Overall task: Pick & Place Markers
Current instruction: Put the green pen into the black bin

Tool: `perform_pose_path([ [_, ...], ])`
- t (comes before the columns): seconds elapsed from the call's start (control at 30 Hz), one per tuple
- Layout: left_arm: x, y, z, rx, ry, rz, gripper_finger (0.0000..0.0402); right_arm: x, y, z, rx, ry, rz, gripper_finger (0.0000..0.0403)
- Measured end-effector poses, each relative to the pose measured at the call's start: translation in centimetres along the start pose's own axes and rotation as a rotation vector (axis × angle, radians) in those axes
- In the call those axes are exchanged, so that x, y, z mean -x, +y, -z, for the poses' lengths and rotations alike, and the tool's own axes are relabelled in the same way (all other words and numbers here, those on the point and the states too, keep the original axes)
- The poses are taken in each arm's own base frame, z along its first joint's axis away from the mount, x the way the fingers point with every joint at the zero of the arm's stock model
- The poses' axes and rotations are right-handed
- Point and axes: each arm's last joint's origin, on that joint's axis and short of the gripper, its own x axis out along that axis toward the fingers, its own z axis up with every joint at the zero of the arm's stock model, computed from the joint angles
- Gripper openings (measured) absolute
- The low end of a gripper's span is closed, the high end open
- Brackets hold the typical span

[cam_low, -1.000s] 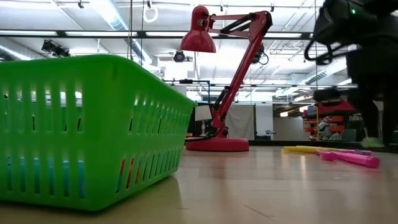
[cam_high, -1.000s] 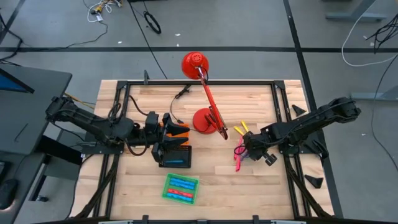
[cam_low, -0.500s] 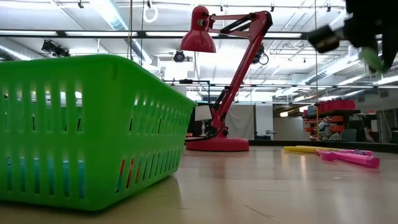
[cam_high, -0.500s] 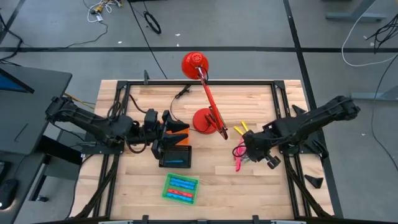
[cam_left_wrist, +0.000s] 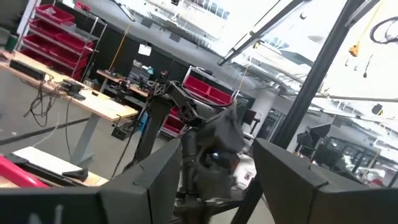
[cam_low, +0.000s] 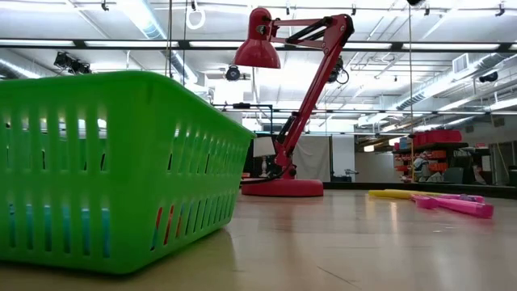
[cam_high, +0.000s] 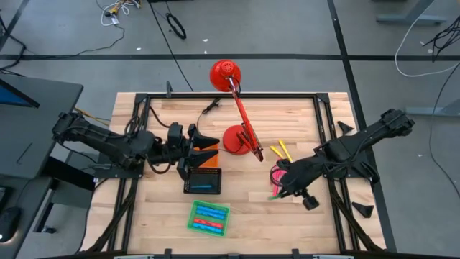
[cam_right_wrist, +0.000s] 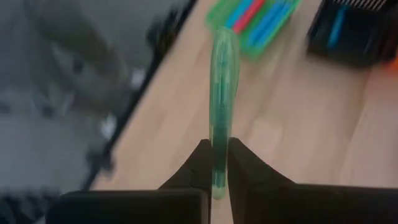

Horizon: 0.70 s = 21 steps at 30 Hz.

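Green marker (cam_right_wrist: 221, 93), slim, translucent, pinched between closed right gripper (cam_right_wrist: 215, 163) fingers; left gripper (cam_high: 203, 142) open over orange tray (cam_high: 209, 160).

High view looks straight down over the red desk lamp (cam_high: 237, 108); low view sits at tabletop height, close behind the green slatted plastic basket (cam_low: 113, 170), facing that lamp; both share them.

In the overhead view, the left arm reaches from the left edge toward centre, its left claw (cam_high: 205, 142) spread open, while the right arm angles from the right edge down-left, its right claw (cam_high: 279, 191) pinched closed.
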Motion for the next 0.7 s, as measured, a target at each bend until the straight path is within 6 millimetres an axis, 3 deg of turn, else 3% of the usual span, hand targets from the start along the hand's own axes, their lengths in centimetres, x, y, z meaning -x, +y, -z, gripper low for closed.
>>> perform_pose_path([
  [0.27, 0.0, -0.2, -0.2, -0.038, -0.011, 0.034, 0.0208, 0.7, 0.0, -3.5, -0.037, -0.392, 0.107, 0.0018],
  [0.7, 0.0, -0.3, -0.1, -0.090, 0.005, 0.077, 0.0208, 2.9, -1.9, -7.4, -0.120, -0.871, 0.290, 0.0018],
])
